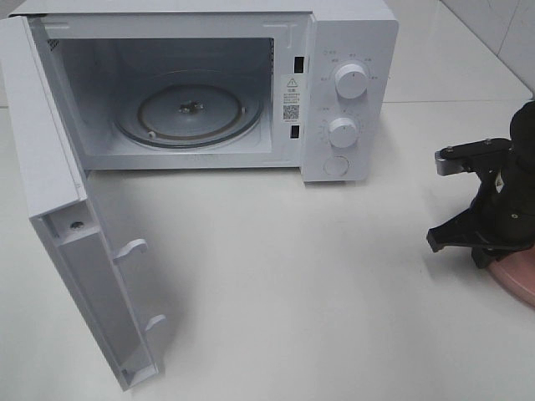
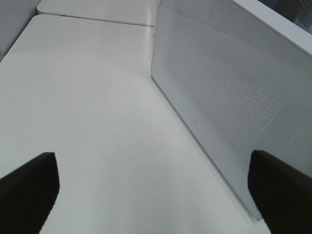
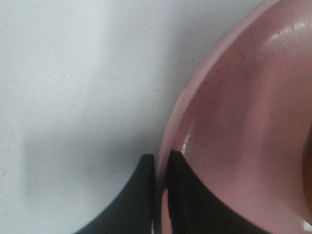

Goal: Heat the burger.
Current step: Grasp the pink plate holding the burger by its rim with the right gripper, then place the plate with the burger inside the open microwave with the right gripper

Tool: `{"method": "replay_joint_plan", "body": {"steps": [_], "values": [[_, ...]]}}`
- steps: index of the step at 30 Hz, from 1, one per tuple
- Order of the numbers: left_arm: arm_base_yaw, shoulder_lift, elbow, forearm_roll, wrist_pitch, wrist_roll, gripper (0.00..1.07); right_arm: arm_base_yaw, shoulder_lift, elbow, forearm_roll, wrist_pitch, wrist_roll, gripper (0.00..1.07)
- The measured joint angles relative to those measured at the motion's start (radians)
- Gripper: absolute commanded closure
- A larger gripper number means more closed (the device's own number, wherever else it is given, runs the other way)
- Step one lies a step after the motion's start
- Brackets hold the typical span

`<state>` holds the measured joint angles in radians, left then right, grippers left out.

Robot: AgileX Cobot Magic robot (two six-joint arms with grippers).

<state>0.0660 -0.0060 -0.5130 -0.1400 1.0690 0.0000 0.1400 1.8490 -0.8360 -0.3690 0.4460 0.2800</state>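
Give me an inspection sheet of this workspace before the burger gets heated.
Surface: white table, no spills seen.
Job's things: microwave with its door wide open and its glass turntable bare; pink plate at the table's right edge; burger not clearly seen.
Clutter: nothing seen.
Grippers: left gripper open, beside the door's outer face; right gripper shut on the plate's rim.
Cables: nothing seen.
Surroundings: tiled wall behind on the right.

The burger point(image 3: 309, 171), almost all hidden
Only a thin golden-brown bit of its edge shows, over the pink plate point(image 3: 234, 112). The rest is out of sight.
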Motion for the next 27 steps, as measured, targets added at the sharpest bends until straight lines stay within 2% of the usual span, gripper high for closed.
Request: {"method": "replay_joint_plan", "body": {"steps": [5,8,13,27], "values": [[0.000,0.000,0.000,0.000,0.000,0.000,0.09,0.043,0.000,0.000,-0.107,0.047,0.117,1.07],[0.000,0.000,0.000,0.000,0.000,0.000,0.09,0.050,0.001,0.000,-0.119,0.051,0.133,1.07],[0.000,0.000,0.000,0.000,0.000,0.000,0.09,0.095,0.007,0.001,-0.207,0.096,0.241,1.07],[0.000,0.000,0.000,0.000,0.000,0.000,0.09,0.190,0.011,0.007,-0.258,0.158,0.330,1.07]]}}
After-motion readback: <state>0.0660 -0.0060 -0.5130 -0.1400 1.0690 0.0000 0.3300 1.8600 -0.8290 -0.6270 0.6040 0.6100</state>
